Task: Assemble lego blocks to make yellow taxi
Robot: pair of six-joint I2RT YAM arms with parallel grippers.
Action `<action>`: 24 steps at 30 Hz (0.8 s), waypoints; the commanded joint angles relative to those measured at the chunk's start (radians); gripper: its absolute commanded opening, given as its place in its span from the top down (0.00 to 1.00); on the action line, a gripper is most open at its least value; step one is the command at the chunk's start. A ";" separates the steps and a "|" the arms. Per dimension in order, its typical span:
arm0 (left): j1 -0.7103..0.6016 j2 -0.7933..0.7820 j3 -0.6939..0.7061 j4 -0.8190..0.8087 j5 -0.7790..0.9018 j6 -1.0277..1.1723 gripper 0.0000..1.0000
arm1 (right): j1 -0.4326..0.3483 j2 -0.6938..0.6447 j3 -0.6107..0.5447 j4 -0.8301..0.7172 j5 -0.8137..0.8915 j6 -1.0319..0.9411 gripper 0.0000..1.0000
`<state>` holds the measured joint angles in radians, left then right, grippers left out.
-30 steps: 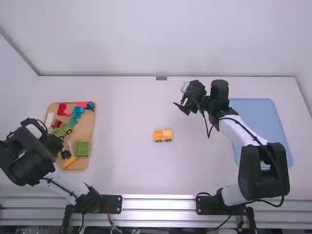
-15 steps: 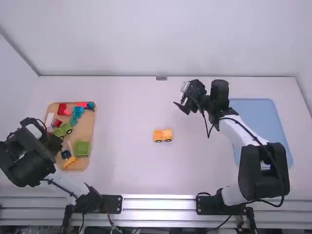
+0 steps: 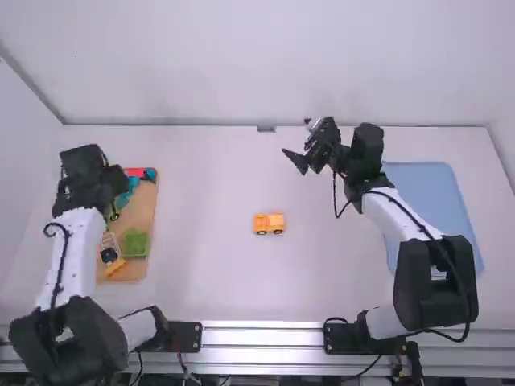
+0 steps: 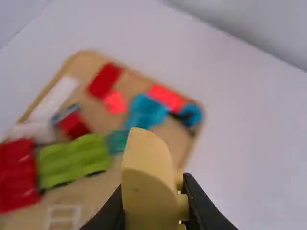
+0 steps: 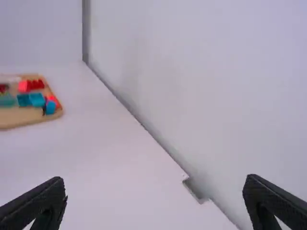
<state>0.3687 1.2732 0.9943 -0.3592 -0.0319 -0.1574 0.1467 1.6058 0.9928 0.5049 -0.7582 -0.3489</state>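
My left gripper (image 3: pixel 118 181) is over the far part of the block tray in the high view. In the left wrist view the left gripper (image 4: pixel 152 211) is shut on a yellow block (image 4: pixel 146 184) with a rounded top, held above the tray. An orange-yellow car base (image 3: pixel 269 223) with dark wheels rests on the middle of the table. Beyond it and to its right, my right gripper (image 3: pixel 301 161) hangs over the table. Seen from its own wrist, the right gripper (image 5: pixel 154 203) has its fingers wide apart with nothing between them.
The wooden tray (image 3: pixel 147 209) at the left holds red, teal and green blocks, a green piece (image 3: pixel 135 244) and another yellow piece (image 3: pixel 115 266). A blue tray (image 3: pixel 434 197) lies at the right, partly under the right arm. A wall stands behind the table.
The left arm has swung up and away from the tray's near left part to its far part. The right gripper has risen slightly. The car base has stayed put.
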 commanded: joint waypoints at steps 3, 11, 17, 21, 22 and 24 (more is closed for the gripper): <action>-0.166 0.023 -0.034 0.076 0.141 0.099 0.98 | -0.001 -0.016 0.105 -0.156 -0.026 0.132 0.02; -0.356 0.113 -0.034 0.248 0.365 0.356 0.98 | -0.002 0.006 0.106 -0.195 -0.180 0.090 0.02; -0.505 0.196 -0.034 0.390 0.365 0.475 0.98 | 0.065 0.034 0.106 -0.175 -0.079 0.148 0.01; -0.583 0.238 -0.034 0.464 0.364 0.512 0.98 | 0.116 0.119 0.114 -0.088 -0.082 0.223 0.01; -0.597 0.247 -0.034 0.480 0.364 0.521 0.98 | 0.116 0.134 0.124 -0.082 -0.082 0.224 0.01; -0.628 0.266 -0.034 0.512 0.364 0.547 0.98 | 0.113 0.161 0.150 -0.089 -0.090 0.305 0.03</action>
<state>-0.2382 1.5249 0.9657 0.1448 0.3149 0.3336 0.2722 1.7409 1.0973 0.4126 -0.8509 -0.1318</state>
